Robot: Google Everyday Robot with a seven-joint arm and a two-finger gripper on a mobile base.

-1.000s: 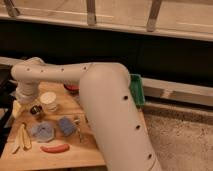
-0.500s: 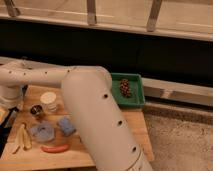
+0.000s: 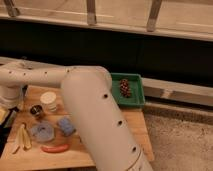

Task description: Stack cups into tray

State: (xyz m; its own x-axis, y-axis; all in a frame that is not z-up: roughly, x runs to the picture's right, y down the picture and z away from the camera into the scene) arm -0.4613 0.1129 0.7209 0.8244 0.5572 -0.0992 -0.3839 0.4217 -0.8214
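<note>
On my feed the white, slightly tapered cup (image 3: pixel 48 100) stands upright on the wooden bench (image 3: pixel 35 159), its open mouth up and its pale inside in view. Just beside it, to the front-left, sits the smaller, shorter dark shiny metal cup (image 3: pixel 36 111), also upright, with a dull glint on its rim. I cannot tell whether the two touch.

The shallow rectangular green plastic tray (image 3: pixel 134 101) lies at the far right of the bench, well apart from both cups. Its raised rim shows on the right and front sides, while the left part is hidden behind the thick white robot arm (image 3: pixel 95 120). A dark, knobbly cluster (image 3: pixel 124 87) rests inside the tray.

The arm fills the middle of my view. It bends and reaches left across the bench, then turns down at the left edge. The gripper (image 3: pixel 4 118) hangs there, left of the cups and mostly cut off by the frame — whether it is spread or pressed together I cannot tell.

In front of the cups lie a bluish round piece (image 3: pixel 42 131), a blue blocky piece (image 3: pixel 66 125), a red elongated thing (image 3: pixel 55 148) and a yellow curved thing (image 3: pixel 21 138).
</note>
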